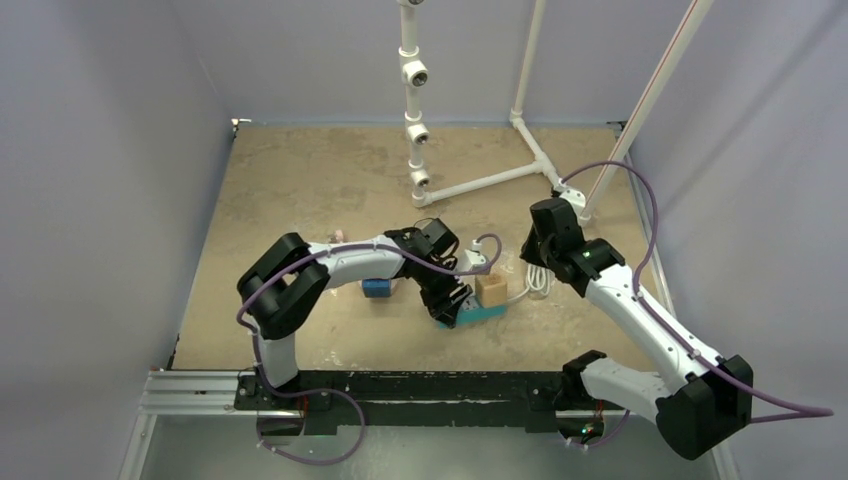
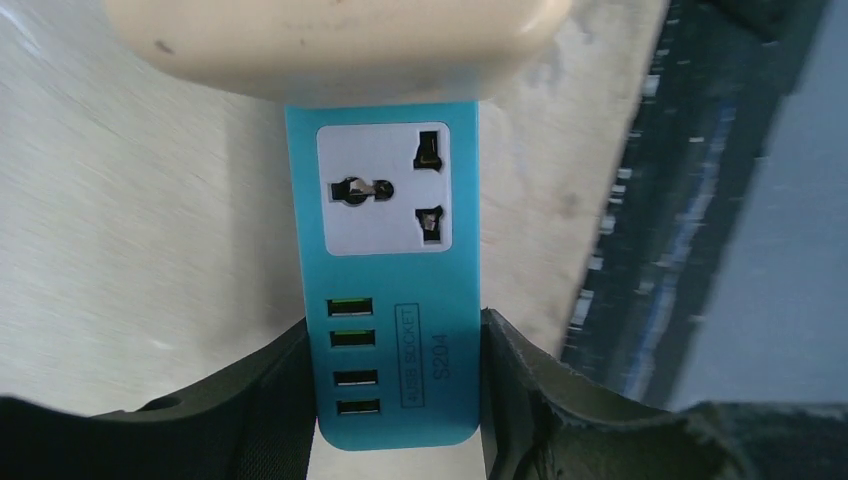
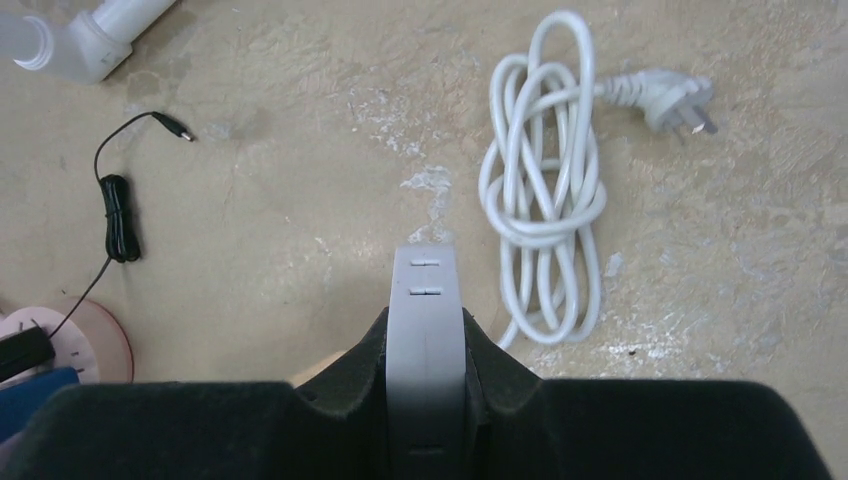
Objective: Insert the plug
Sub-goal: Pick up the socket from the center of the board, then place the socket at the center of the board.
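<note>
As we look out from the arm bases at the near edge of the table (image 1: 330, 170), the first thing we meet is the teal power strip (image 2: 390, 275). It moves with the left gripper over the sandy surface just ahead of the left arm. We see the left gripper (image 2: 393, 335) straddling the strip's near end. Its dark fingers (image 2: 270, 400) lie against both long sides beside the four USB ports (image 2: 352, 355), so the jaws stand half open, closed onto the strip's width. Just beyond the ports the white universal socket (image 2: 385, 188) faces up, its holes uncovered. Past that, a beige adapter block (image 2: 330, 40) sits on the strip's far end, hiding whatever lies beneath it.

To the right of the strip and a little farther out, we find the right gripper (image 3: 427, 335) held above the table, apart from the strip. Its jaws are narrow and clamp a flat pale grey plug (image 3: 425, 285), which juts forward from between the dark fingers. We cannot see its prongs.

On the table beyond it lies a coiled white cord (image 3: 545, 200), its pronged end (image 3: 680, 105) pointing away to the right. Off to the left we see a thin black lead (image 3: 118, 215) with a barrel tip, and nearer than it a pink disc (image 3: 80, 345). Farthest back, the white pipe frame (image 1: 480, 183) stands on the table.
</note>
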`<state>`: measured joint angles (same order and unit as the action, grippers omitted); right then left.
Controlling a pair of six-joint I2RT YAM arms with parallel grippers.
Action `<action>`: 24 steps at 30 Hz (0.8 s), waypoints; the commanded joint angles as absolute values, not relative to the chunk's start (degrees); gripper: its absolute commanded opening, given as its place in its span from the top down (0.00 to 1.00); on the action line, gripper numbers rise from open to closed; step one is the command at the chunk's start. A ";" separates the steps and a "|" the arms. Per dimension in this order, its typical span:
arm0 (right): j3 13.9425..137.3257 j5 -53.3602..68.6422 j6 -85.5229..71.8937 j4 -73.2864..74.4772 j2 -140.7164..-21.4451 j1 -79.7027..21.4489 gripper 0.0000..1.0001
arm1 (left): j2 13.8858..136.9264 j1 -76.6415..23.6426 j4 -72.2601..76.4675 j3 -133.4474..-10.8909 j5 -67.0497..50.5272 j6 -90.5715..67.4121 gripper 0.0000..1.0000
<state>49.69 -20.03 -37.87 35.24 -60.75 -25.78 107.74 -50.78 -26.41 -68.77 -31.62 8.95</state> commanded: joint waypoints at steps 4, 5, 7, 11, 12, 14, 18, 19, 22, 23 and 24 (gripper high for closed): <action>57.02 -18.97 -31.28 32.30 -62.48 -24.79 1.00 | 103.13 -47.61 -7.72 -59.21 -51.33 -25.00 0.89; 57.26 -17.57 -29.69 31.80 -62.50 -24.79 1.00 | 103.75 -46.93 -6.22 -58.51 -52.59 -26.05 0.92; 57.26 -15.60 -27.74 30.91 -62.49 -24.72 1.00 | 105.54 -43.85 0.93 -55.93 -56.11 -30.68 0.95; 56.52 -9.28 -24.87 29.27 -62.75 -24.70 1.00 | 110.52 -38.61 6.64 -54.65 -60.60 -32.91 0.96; 56.37 -7.67 -24.27 29.08 -63.06 -24.73 1.00 | 111.23 -38.43 4.54 -55.68 -60.65 -30.24 0.96; 56.56 -5.23 -23.49 29.60 -64.08 -24.73 1.00 | 112.48 -38.41 5.01 -56.49 -60.82 -28.34 0.96; 57.29 -0.24 -22.43 30.51 -66.26 -24.73 1.00 | 116.35 -37.86 5.91 -57.55 -61.07 -28.75 0.95; 57.46 1.19 -22.37 30.43 -66.88 -24.77 1.00 | 117.00 -37.77 6.08 -57.71 -61.02 -29.02 0.94; 57.36 3.94 -21.92 28.90 -68.92 -24.70 1.00 | 118.03 -37.52 8.30 -57.57 -61.16 -30.25 0.90; 57.25 3.96 -21.70 28.31 -69.53 -24.73 1.00 | 118.40 -37.53 8.49 -57.77 -61.10 -30.16 0.89; 57.15 4.22 -21.28 27.77 -70.32 -24.76 1.00 | 118.71 -37.53 8.45 -57.75 -60.90 -29.88 0.89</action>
<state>55.07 -0.23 -23.66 31.46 -68.82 -24.99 112.97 -37.93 3.20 -58.67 -57.08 -28.95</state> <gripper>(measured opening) 0.224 0.504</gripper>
